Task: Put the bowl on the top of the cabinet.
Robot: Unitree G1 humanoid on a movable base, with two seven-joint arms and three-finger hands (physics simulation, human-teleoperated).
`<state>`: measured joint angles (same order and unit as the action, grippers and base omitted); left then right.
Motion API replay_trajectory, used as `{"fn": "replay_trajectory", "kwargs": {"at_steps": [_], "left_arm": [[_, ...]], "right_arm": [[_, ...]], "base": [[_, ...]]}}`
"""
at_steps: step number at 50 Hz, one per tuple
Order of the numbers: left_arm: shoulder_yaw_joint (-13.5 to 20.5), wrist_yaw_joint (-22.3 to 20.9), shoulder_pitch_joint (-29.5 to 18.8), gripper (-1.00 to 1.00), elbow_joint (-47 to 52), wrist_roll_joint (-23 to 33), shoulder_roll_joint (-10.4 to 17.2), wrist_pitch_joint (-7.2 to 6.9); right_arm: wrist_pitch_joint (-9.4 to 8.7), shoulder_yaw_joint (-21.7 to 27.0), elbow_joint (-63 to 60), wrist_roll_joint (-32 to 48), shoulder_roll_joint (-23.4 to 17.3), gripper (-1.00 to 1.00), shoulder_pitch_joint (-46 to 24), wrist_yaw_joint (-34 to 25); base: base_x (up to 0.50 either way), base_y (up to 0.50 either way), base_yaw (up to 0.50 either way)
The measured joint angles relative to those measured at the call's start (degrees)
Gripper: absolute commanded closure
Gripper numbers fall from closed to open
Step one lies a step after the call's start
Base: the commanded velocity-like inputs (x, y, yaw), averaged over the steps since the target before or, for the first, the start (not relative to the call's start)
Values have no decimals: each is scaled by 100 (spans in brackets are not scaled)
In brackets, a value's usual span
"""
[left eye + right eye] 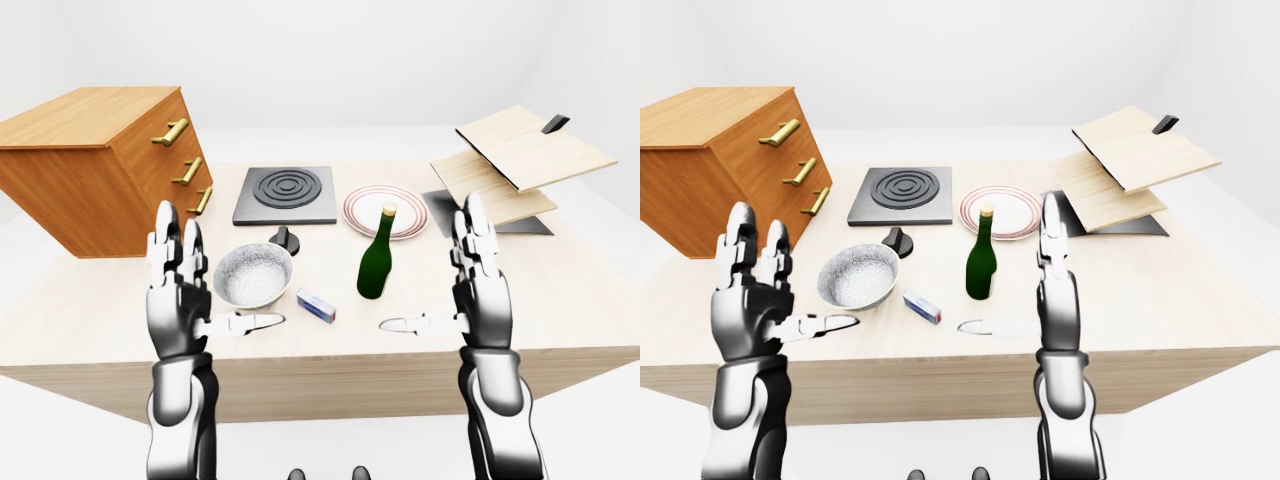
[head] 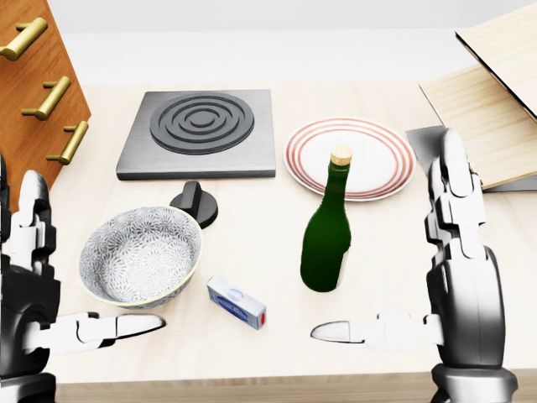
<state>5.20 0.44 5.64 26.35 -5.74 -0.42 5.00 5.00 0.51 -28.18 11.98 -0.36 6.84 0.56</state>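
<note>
A speckled grey-white bowl (image 2: 141, 255) sits upright on the light wooden table (image 1: 100, 300), left of centre. The wooden cabinet (image 1: 95, 160) with three brass handles stands at the table's left; its flat top (image 1: 85, 115) is bare. My left hand (image 1: 180, 290) is open, fingers up, thumb pointing right, just left of the bowl and apart from it. My right hand (image 1: 470, 285) is open, fingers up, thumb pointing left, to the right of a green bottle and holding nothing.
A green bottle (image 2: 326, 235) stands right of the bowl. A small white-blue box (image 2: 237, 302) lies by the table's near edge. A black knob (image 2: 195, 201), a dark stove plate (image 2: 201, 130), a red-rimmed plate (image 2: 350, 155) and wooden boards (image 1: 520, 160) lie farther up.
</note>
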Motion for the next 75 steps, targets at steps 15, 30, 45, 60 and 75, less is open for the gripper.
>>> {"fn": "replay_trajectory", "kwargs": {"at_steps": [15,30,45,60,75], "left_arm": [[56,21,206,-100,878,54,-57,0],[76,27,247,-100,1034,73,-59,0],[60,18,275,-100,1059,81,-60,0],[27,-12,290,-100,1039,84,-55,0],[5,-42,282,-100,976,84,-48,0]], "right_arm": [[0,21,-741,414,12,-100,123,45],[0,24,-914,526,24,-100,144,29],[0,19,-945,551,26,-100,156,19],[0,4,-911,562,25,-100,175,11],[0,-8,-857,564,21,-100,164,2]], "base": [[0,25,0],[0,50,0],[0,50,0],[0,50,0],[0,50,0]]}}
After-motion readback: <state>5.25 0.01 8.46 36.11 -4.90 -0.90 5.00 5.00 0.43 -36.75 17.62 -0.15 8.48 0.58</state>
